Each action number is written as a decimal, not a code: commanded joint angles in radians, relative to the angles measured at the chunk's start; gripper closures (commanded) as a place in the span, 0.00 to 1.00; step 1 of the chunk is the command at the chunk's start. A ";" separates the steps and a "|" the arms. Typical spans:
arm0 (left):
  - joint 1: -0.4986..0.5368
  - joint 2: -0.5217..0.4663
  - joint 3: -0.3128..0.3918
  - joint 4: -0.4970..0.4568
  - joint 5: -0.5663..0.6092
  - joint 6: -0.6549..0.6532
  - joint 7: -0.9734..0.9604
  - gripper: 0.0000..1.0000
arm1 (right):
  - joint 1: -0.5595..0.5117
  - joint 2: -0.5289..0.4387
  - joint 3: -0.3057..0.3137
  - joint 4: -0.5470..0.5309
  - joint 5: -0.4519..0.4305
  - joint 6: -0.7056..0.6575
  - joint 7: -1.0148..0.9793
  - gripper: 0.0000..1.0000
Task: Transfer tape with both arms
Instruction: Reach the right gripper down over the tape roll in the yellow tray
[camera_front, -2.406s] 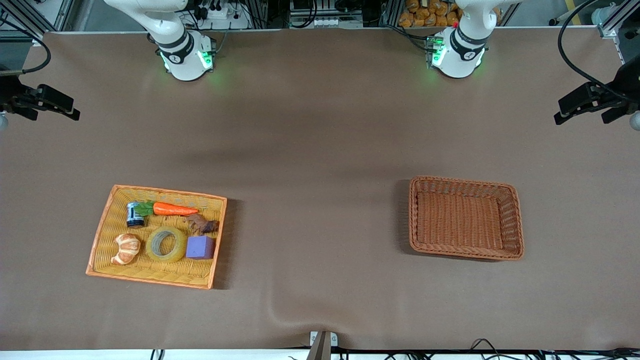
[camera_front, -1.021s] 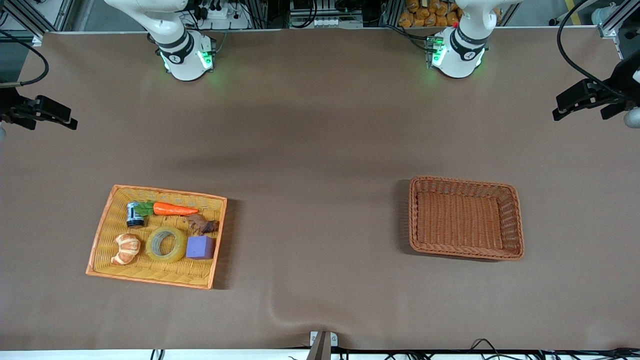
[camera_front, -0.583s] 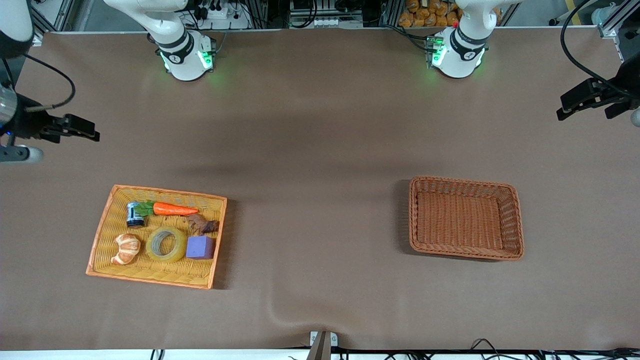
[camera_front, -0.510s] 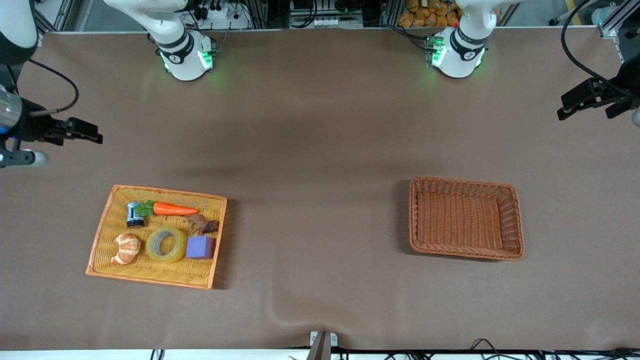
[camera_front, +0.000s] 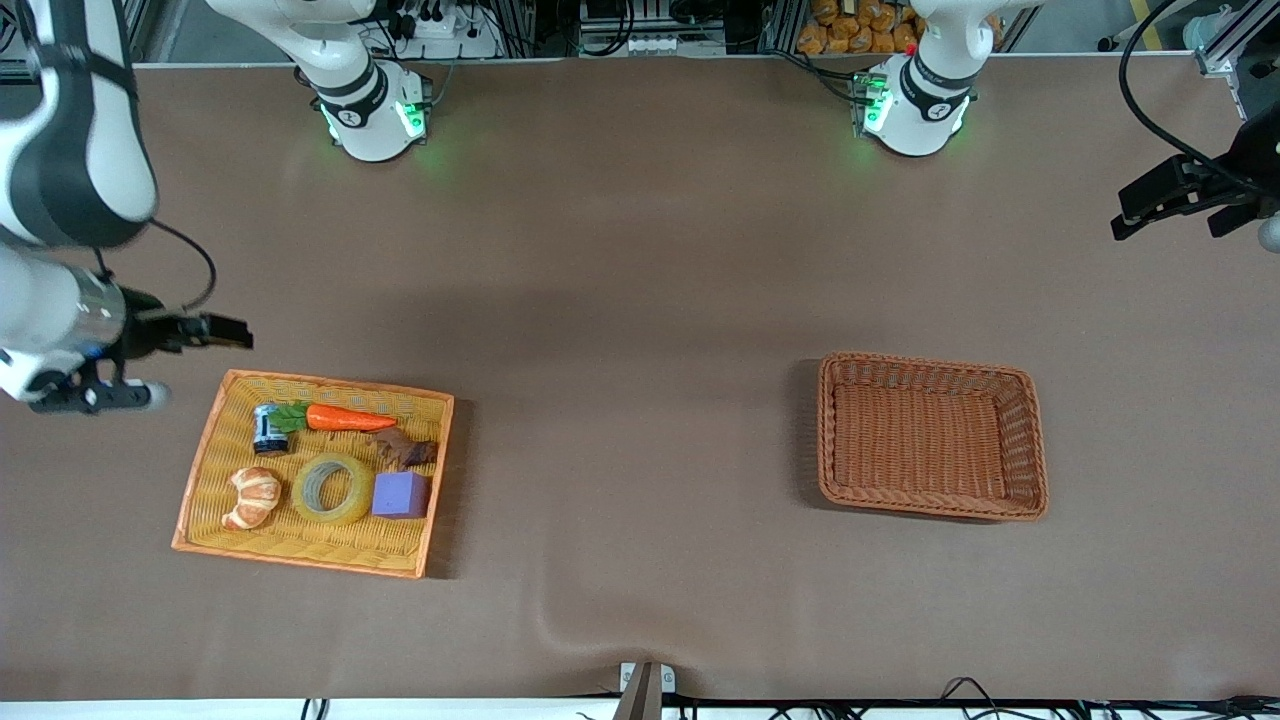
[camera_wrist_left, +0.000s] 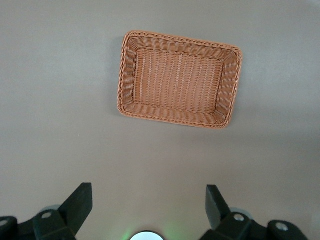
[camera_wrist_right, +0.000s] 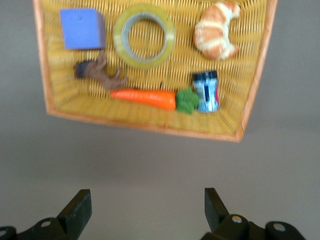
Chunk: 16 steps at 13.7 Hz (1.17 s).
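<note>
A: Which step is in hand?

B: The approach, it is judged. The tape (camera_front: 333, 488) is seen lying flat in the orange tray (camera_front: 197, 470), between the croissant (camera_front: 252, 496) and the purple cube (camera_front: 400, 494), touched by nothing. The right claw (camera_front: 222, 333) is held in the air over bare tabletop (camera_front: 640, 300), just off the tray's corner at the right arm's end, released, with its fingers wide apart in the right wrist view and nothing between them.

A: And the left claw?

B: The left claw (camera_front: 1165, 200) is kept waiting over the tabletop edge at the left arm's end, also released and empty. The brown basket (camera_front: 930, 436) is seen empty.

A: What is called for next?

B: The right claw would have to be brought over the tape and lowered, one finger likely into the hole, without the cube or croissant being knocked.

A: Can any writing be read?

B: None can be read. A blue and white label is seen on the small can (camera_front: 269, 429), but its print is too small to be made out.
</note>
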 joint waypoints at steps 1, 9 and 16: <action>0.000 -0.006 -0.005 0.011 0.023 -0.017 0.022 0.00 | 0.008 0.084 -0.003 0.023 0.004 0.081 -0.001 0.00; -0.014 -0.003 -0.015 0.010 0.023 -0.017 0.006 0.00 | 0.001 0.410 -0.007 0.161 -0.051 0.397 0.002 0.00; -0.017 -0.003 -0.026 0.010 0.020 -0.016 0.006 0.00 | 0.017 0.478 -0.009 0.164 -0.080 0.504 0.158 0.00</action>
